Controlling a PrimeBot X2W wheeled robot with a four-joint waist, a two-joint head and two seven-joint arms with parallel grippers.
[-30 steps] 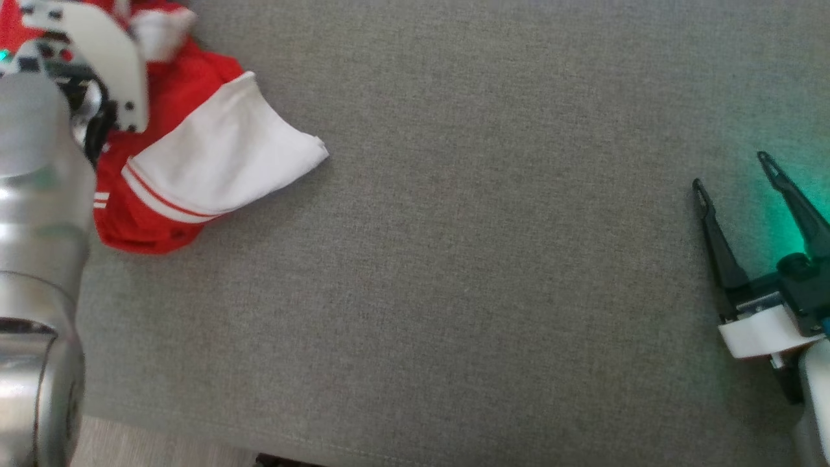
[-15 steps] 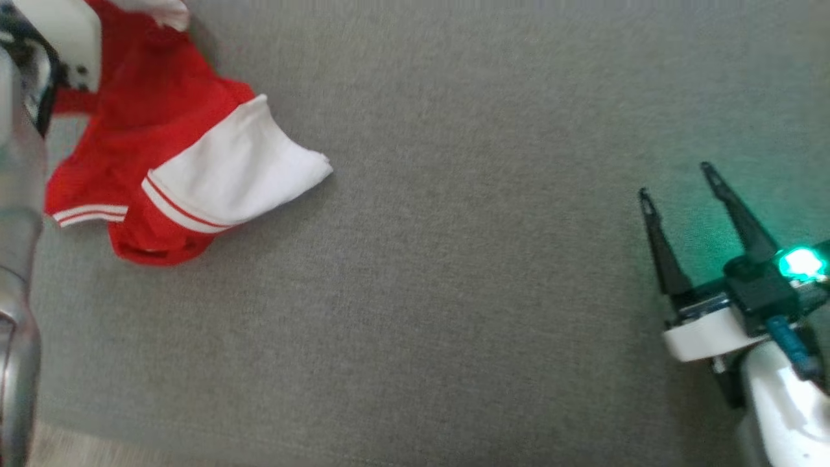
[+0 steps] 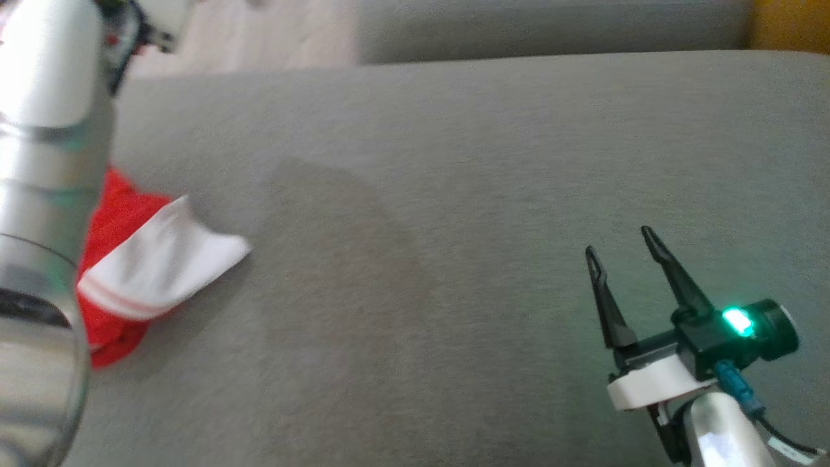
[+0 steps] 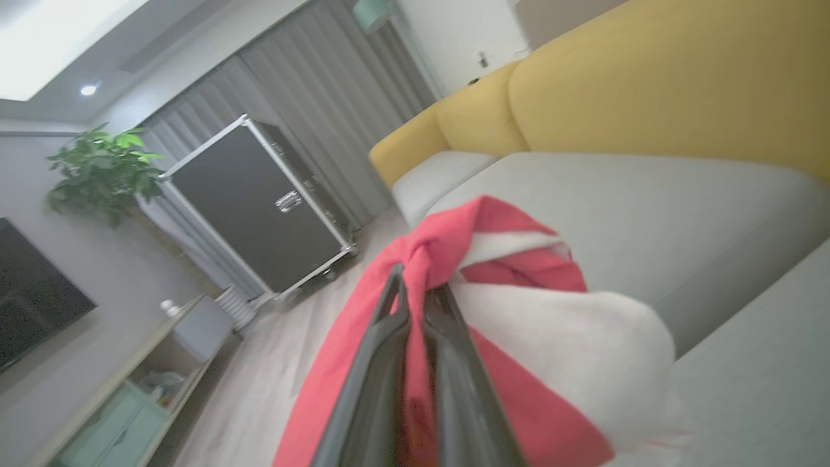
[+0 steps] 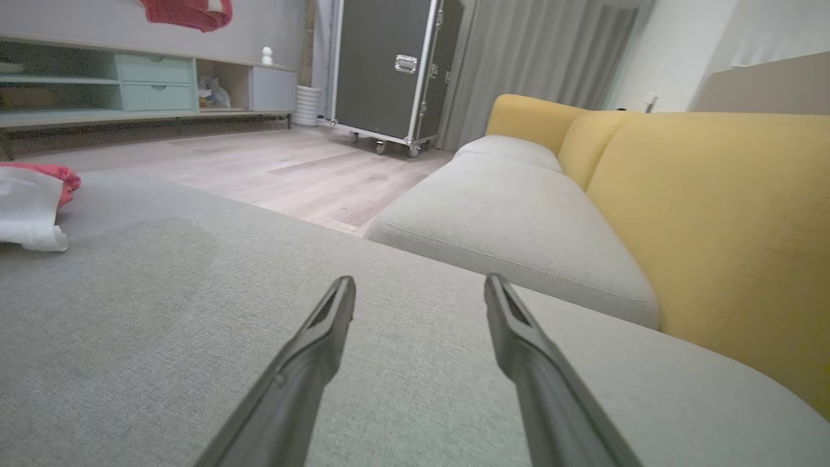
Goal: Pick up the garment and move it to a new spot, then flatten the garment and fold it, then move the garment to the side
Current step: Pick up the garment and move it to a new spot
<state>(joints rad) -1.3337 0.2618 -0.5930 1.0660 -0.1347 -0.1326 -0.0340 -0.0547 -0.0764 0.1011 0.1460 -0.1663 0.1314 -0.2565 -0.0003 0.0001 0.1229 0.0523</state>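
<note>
Item: garment (image 3: pixel 155 272), red with white panels and striped trim. Location: left edge of the head view at mid-height, partly hidden behind the silver forearm (image 3: pixel 45 162), its white panel lying on the grey seat cushion (image 3: pixel 454 227); at the far left edge of the right wrist view it rests on that same cushion. Left pincer (image 4: pixel 415 280): fingers together, clamped on a bunched red fold of the garment, centre of the left wrist view, the remaining cloth hanging loose around and below the fingers. Right pincer (image 3: pixel 619 240): fingers apart, holding nothing, lower right of the head view, well apart from the garment, above bare cushion. Hazards, as judged: the hold is one narrow pinch on a knot of fabric, so the cloth's own weight or a quick swing could pull it free; the trailing white panel may drag and twist on the cushion; a drop near the cushion's edge could land on the wooden floor (image 5: pixel 292 168); the forearm masks the grip from the head view.
</note>
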